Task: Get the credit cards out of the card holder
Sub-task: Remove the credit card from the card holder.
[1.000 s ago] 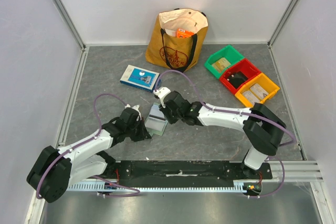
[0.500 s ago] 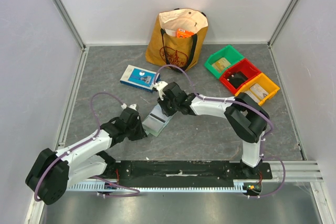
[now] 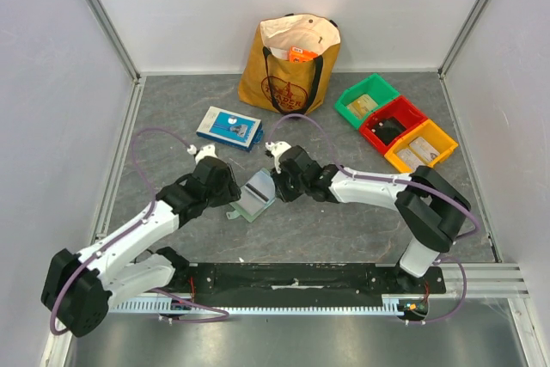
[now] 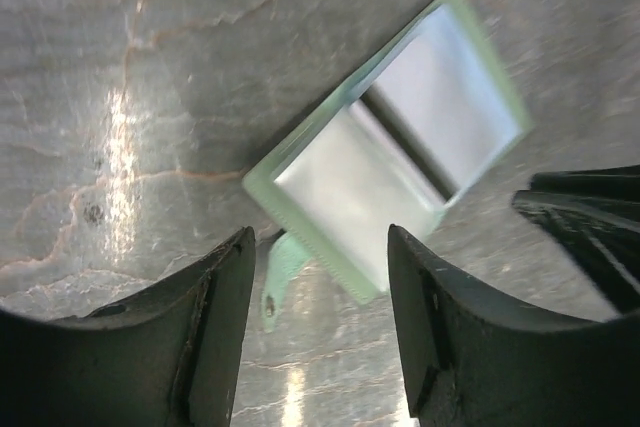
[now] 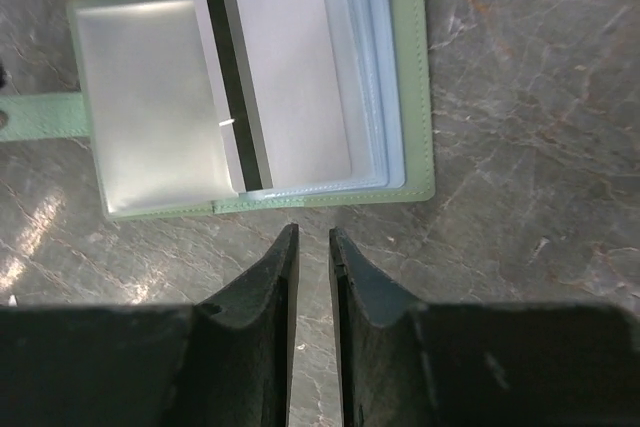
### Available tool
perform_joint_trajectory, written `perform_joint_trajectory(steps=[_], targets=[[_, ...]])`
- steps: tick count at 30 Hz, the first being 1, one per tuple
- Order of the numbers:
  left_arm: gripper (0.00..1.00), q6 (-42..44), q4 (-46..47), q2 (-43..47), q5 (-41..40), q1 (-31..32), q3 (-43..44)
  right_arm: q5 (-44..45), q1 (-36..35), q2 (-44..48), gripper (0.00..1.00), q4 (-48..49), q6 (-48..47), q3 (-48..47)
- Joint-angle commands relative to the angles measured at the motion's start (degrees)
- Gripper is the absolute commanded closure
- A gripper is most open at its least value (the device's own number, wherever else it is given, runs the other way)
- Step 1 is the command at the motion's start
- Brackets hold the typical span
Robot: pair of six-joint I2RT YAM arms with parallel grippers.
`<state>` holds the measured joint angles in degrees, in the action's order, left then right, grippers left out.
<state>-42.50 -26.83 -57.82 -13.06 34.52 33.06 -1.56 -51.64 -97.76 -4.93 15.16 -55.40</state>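
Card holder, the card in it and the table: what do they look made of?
Card holder: pale green matte cover, likely faux leather or soft vinyl. Its clear pockets look like thin glossy plastic and catch glare. Card: smooth plastic by the look, light grey with a dark magnetic stripe. Table: grey veined stone look, polished enough to reflect light; it could be laminate.

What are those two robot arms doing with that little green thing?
They are trying to get cards out of the pale green card holder, which lies open on the table. A card with a dark stripe sits tucked in a clear pocket. The left gripper hovers over the holder, jaws wide and empty. The right gripper hangs beside the holder's edge, jaws only slightly apart, holding nothing. No card is out yet.
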Motion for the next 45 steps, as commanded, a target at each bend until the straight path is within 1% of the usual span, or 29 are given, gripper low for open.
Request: perform_joint_trajectory(steps=[1, 3, 5, 8, 11, 15, 16, 19, 24, 26, 30, 35, 39, 43, 45], targets=[[0.38, 1.4, -1.6, 3.8, -2.5, 0.0, 6.6, 1.8, 1.7, 2.8, 0.76, 1.2, 0.4, -3.3], [0.37, 0.8, -0.2, 4.4, -0.1, 0.0, 7.1, 1.7, 2.6, 1.8, 0.76, 1.2, -0.7, -5.2], [0.37, -0.8, 2.8, 3.9, 3.0, 0.1, 6.5, -0.9, 3.2, 0.3, 0.76, 1.2, -1.7, -7.1], [0.37, -4.7, 10.7, 2.6, 8.0, 0.0, 3.3, -4.0, 3.9, -2.4, 0.77, 1.6, -2.7, -9.8], [0.37, -9.4, 17.7, 1.1, 8.5, 0.0, -0.4, -6.9, 4.5, -4.9, 0.79, 3.3, -3.1, -11.4], [0.38, -13.0, 24.3, -1.8, 8.6, -0.2, -3.3, -10.7, 5.4, -8.3, 0.79, 4.5, -2.9, -12.4], [0.38, -13.4, 25.6, -2.5, 8.7, -0.4, -3.9, -11.1, 5.5, -9.5, 0.8, 6.3, -2.7, -12.4], [0.38, -14.3, 29.5, -5.3, 10.2, -1.4, -5.4, -12.4, 6.0, -11.5, 0.8, 7.7, -1.8, -11.3], [0.39, -16.6, 37.0, -9.4, 12.8, -3.3, -8.9, -14.1, 6.2, -12.2, 0.81, 10.2, 0.7, -7.6], [0.39, -17.3, 38.6, -11.3, 14.2, -3.5, -9.8, -14.1, 6.2, -12.0, 0.82, 10.8, 1.8, -6.1], [0.4, -17.9, 39.1, -13.8, 14.5, -3.6, -10.2, -13.7, 6.3, -11.4, 0.82, 11.2, 3.9, -3.6], [0.4, -21.0, 40.0, -14.2, 13.2, -3.7, -12.5, -12.9, 6.3, -10.4, 0.83, 11.8, 5.6, -1.4], [0.4, -21.7, 41.2, -14.5, 13.8, -3.8, -13.7, -12.4, 6.5, -10.6, 0.84, 12.0, 5.9, -1.1], [0.42, -21.7, 44.4, -14.9, 15.1, -3.7, -15.1, -12.5, 6.9, -11.0, 0.85, 12.5, 6.4, -1.0], [0.44, -21.7, 46.5, -15.2, 16.0, -3.8, -15.8, -12.4, 7.0, -10.9, 0.85, 12.6, 6.4, -0.9]])
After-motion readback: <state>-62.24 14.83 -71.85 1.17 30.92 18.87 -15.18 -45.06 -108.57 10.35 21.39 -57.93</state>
